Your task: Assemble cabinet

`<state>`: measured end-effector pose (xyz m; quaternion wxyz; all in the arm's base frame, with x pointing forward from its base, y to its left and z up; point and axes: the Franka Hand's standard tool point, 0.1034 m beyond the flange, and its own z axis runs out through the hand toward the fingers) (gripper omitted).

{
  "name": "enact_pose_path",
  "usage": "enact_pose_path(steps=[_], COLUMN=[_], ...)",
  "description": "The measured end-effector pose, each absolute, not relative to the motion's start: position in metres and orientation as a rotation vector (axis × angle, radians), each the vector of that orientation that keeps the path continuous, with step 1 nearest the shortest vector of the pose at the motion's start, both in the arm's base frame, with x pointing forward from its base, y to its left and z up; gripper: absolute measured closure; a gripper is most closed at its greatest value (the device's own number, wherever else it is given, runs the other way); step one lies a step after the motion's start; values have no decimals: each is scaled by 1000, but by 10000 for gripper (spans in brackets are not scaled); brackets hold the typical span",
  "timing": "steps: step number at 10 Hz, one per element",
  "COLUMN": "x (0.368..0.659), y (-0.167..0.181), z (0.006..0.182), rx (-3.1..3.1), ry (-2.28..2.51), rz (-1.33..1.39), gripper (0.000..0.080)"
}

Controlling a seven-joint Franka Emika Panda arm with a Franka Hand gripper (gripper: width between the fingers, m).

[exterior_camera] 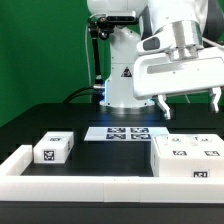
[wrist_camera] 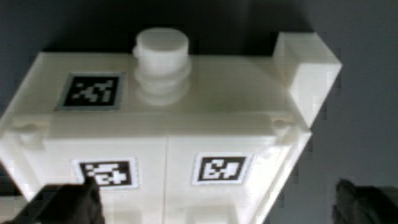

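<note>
**A:** Where is the gripper (exterior_camera: 188,102)?

**B:** High on the exterior view's right, hanging above the case (exterior_camera: 190,156). Its 2 fingers (exterior_camera: 162,103) stand wide apart and grip no part. Neither finger touches the case.

**A:** And the cabinet?

**B:** It is in 2 pieces. The big white case sits on the black table (exterior_camera: 30,125) at the exterior view's right, just behind the low white rail (exterior_camera: 80,188). At least 3 square tags show on its top. A small white block (exterior_camera: 52,149) with 2 tags lies well apart from it on the exterior view's left, also near the rail.

**A:** What lies between them?

**B:** Further back, the marker board (exterior_camera: 125,132) lies flat on the table. It is just in front of the arm's white base (exterior_camera: 122,85).

**A:** What does the wrist view add?

**B:** It looks down on the case from close by. 3 black-and-white tags show there. 1 tag (wrist_camera: 93,90) sits alone beside a short round white peg (wrist_camera: 160,60) that stands up from the case. The other 2 tags (wrist_camera: 217,167) lie side by side on a lower face. The fingertips appear dark and blurred at 2 corners of the picture, with the case between them. I cannot tell from this view how high they hang.
</note>
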<state>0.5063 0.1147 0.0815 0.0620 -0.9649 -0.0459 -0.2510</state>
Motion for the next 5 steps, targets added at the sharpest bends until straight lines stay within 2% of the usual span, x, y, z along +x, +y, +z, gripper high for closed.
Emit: enact_pose_path(steps=[1,2,3,5], x=[495,493,497,492], y=[106,101,103,85], z=[58,53,59,40], rx=[-2935,-2960,-2950,-2977], ry=[-226,-189,-206,-170], rz=[-703,-593,-636,-592], gripper=[151,151,151,151])
